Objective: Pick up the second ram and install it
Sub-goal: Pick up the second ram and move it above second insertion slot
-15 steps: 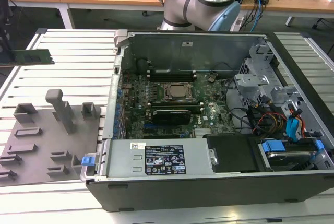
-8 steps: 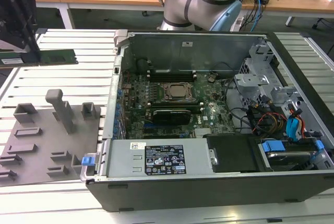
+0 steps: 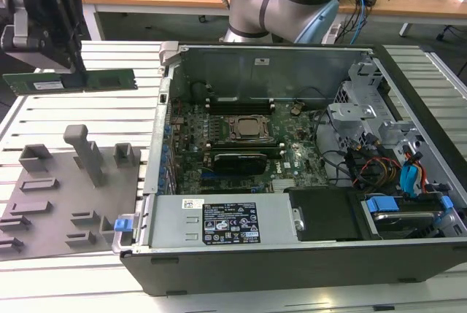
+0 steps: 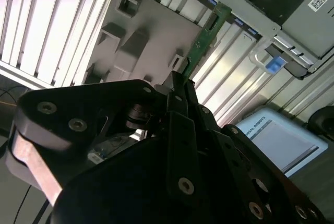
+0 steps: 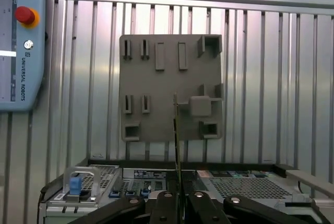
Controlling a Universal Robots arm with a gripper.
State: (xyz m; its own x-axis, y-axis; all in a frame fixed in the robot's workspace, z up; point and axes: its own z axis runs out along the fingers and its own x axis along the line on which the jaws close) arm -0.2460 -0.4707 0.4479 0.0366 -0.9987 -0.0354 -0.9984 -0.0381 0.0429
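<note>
The second ram (image 3: 73, 81) is a thin green stick held level in the air at the exterior view's upper left, above the slatted table and behind the grey tray (image 3: 51, 203). My gripper (image 3: 71, 71) is shut on it from above. In the second wrist view the ram (image 4: 206, 36) sticks out past the closed fingers of the gripper (image 4: 180, 80). The first wrist view has it edge-on, the ram (image 5: 176, 125) rising from the gripper (image 5: 177, 197) over the tray (image 5: 156, 83). The open computer case (image 3: 255, 254) lies to the exterior view's right, with black memory slots (image 3: 241, 106) beside the processor socket (image 3: 245, 128).
Upright blocks (image 3: 89, 154) stand on the grey tray. The case's side wall (image 3: 169, 58) rises between the gripper and the motherboard. Cables and a drive cage (image 3: 379, 145) crowd the case's right end. A teach pendant (image 5: 21, 41) lies on the table beside the tray.
</note>
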